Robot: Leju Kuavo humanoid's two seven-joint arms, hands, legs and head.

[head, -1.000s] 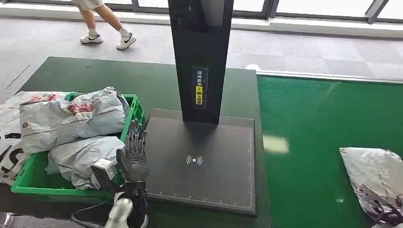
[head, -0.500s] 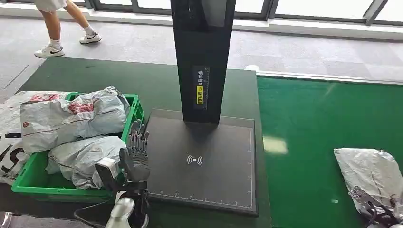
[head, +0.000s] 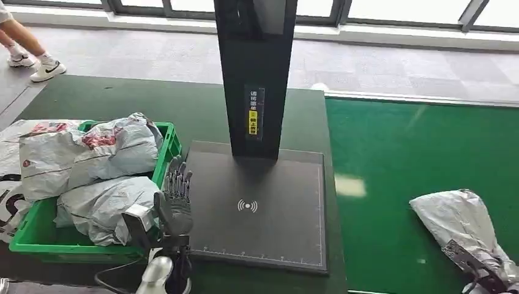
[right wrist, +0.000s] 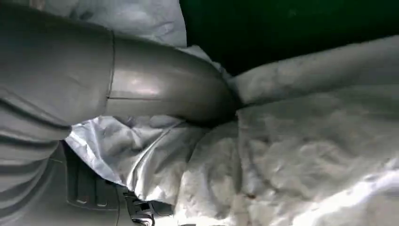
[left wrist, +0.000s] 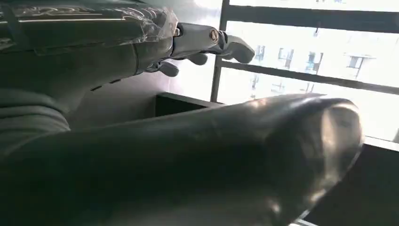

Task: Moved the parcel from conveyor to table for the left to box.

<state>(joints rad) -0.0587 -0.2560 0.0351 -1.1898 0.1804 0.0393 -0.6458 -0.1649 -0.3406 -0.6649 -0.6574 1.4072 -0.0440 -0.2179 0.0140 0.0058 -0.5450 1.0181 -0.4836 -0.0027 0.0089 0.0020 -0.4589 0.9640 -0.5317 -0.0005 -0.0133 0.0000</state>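
Dark green table (head: 122, 101) across the left of the head view, bright green conveyor (head: 422, 159) joining it on the right. Grey floor (head: 379, 67) beyond at 12 o'clock, with a window strip (head: 367, 9) along the far wall. At 10 o'clock, a person's legs in white shoes (head: 27, 58) on that floor. Flat black scan pad (head: 257, 208) with a white wireless mark at table centre, a tall black post (head: 254, 73) rising from its far edge. Green crate (head: 37, 236) at 8 o'clock, just beside the pad, heaped with grey mail bags (head: 92, 159) that spill over its rim; more bags against its outer side. Left hand (head: 173, 199) raised between crate and pad, fingers straight, apart, holding nothing. Grey parcel (head: 459, 220) on the conveyor at 4 o'clock, well apart from the table. Right hand (head: 483, 278) at the parcel's near end, down at 5 o'clock; in the right wrist view, thick grey thumb (right wrist: 155, 89) pressed into the crumpled plastic with a fold of it gripped against the darker fingers (right wrist: 94, 188).
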